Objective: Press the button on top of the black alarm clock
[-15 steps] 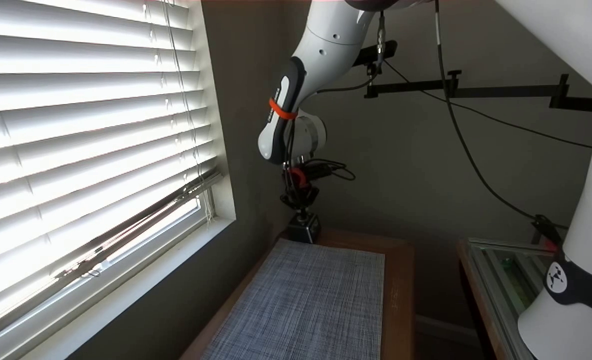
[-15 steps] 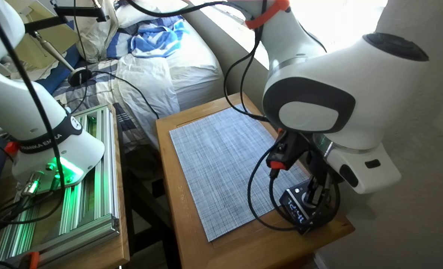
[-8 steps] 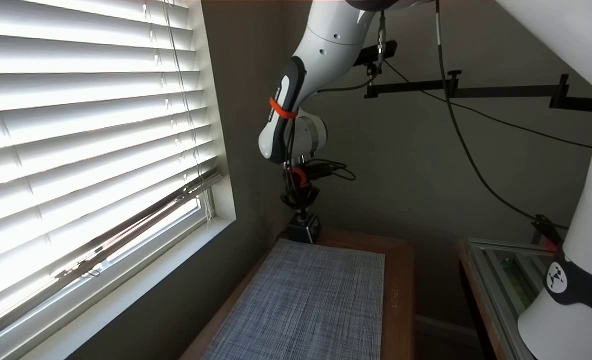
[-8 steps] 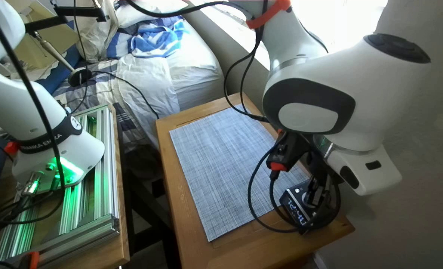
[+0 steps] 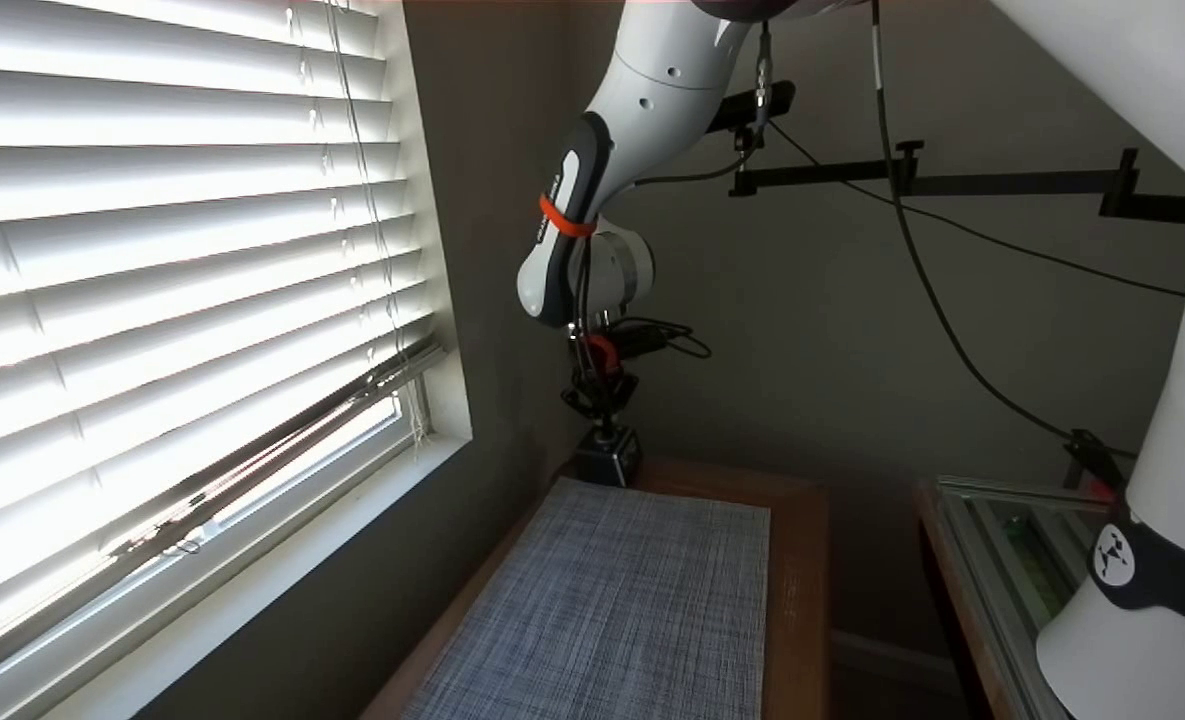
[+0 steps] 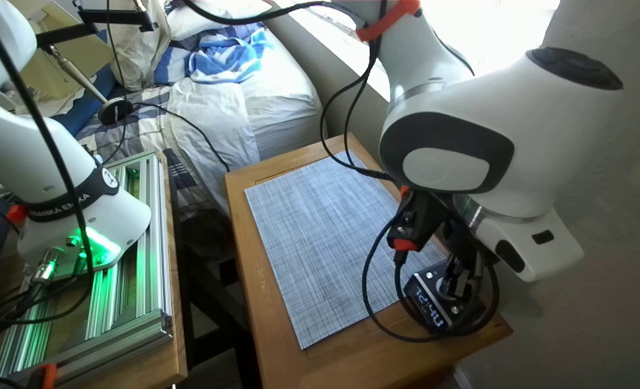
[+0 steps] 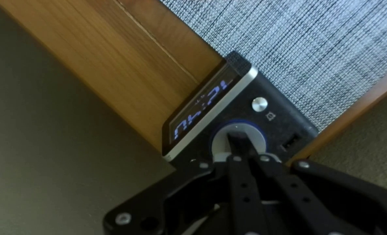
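The black alarm clock (image 7: pixel 237 106) stands on the wooden table's corner and shows in both exterior views (image 5: pixel 607 462) (image 6: pixel 430 305). Its lit digits face left in the wrist view. A large round silver button (image 7: pixel 220 140) with a blue rim is on its top. A smaller silver knob (image 7: pixel 259 104) sits beside it. My gripper (image 7: pixel 240 137) is shut and empty, pointing down. Its fingertips lie over the round button and hide part of it. I cannot tell whether they touch or press it. The gripper also shows above the clock in an exterior view (image 5: pixel 605 428).
A grey woven mat (image 6: pixel 325 237) covers much of the wooden table (image 6: pixel 276 302), close beside the clock. Walls stand close behind the clock. A black cable loop (image 6: pixel 371 294) hangs from the wrist around the clock. A window with blinds (image 5: pixel 192 250) is alongside the table.
The arm is almost still. In an exterior view the wrist and its hanging cable loop have shifted slightly to the right. The clock has not moved.
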Motion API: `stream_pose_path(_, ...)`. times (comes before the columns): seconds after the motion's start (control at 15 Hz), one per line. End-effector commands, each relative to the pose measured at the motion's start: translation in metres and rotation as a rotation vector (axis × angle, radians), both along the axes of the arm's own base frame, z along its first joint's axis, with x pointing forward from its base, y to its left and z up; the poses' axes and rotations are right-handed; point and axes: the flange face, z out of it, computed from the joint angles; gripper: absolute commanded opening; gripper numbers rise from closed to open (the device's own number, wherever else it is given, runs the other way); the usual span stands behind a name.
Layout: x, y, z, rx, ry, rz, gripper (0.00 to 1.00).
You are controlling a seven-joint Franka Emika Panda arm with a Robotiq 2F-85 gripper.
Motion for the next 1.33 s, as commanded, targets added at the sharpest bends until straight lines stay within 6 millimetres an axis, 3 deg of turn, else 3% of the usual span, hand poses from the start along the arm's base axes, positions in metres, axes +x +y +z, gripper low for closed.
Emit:
stream_pose_path(0.0,-0.003,0.002,0.008,-0.001,-0.003,0.048,0.00)
stream_pose_path(0.6,-0.004,0.005,0.024,-0.018,-0.019,0.098,0.00)
stream_pose_path(0.67,-0.004,0.005,0.027,-0.013,-0.021,0.098,0.26)
stream_pose_path(0.87,-0.005,0.006,0.036,-0.026,-0.024,0.116,0.40)
stream_pose_path(1.27,-0.008,0.010,0.058,-0.046,-0.032,0.155,0.81)
